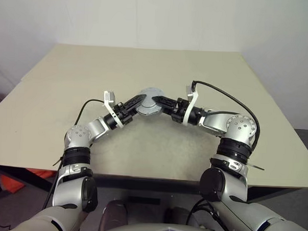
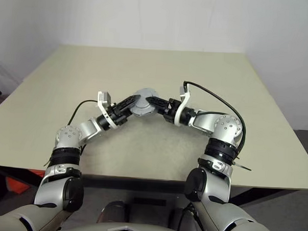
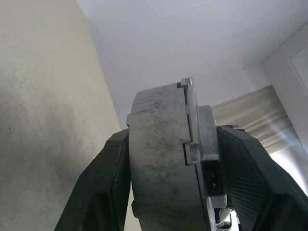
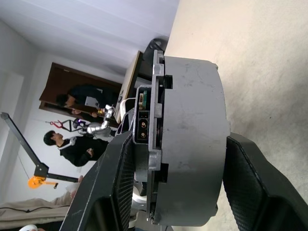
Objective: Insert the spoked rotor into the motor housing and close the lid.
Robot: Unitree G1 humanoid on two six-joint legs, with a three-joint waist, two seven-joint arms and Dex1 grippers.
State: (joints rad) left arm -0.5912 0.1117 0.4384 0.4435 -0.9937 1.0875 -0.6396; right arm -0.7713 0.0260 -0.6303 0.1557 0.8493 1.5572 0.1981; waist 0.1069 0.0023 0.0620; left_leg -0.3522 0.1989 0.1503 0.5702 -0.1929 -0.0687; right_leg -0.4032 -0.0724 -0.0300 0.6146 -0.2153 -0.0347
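Note:
A round grey motor housing (image 1: 150, 103) hangs just above the middle of the table, held from both sides. In the left wrist view it is a scratched pale drum (image 3: 159, 159) joined to a thinner notched plate with a small connector (image 3: 211, 178). A dull grey round face on top looks like the lid (image 2: 143, 98), seated on the housing. The spoked rotor is hidden. My left gripper (image 1: 141, 100) is shut on the housing from the left, fingers pressed to both flat sides. From the right, my right gripper (image 1: 159, 101) is shut on it too, seen close up as right gripper (image 4: 179, 138).
The beige table (image 1: 142, 156) spreads wide around the hands, its front edge close to the robot. A white wall stands behind it. Two people (image 4: 72, 101) are far off in the room, in the right wrist view.

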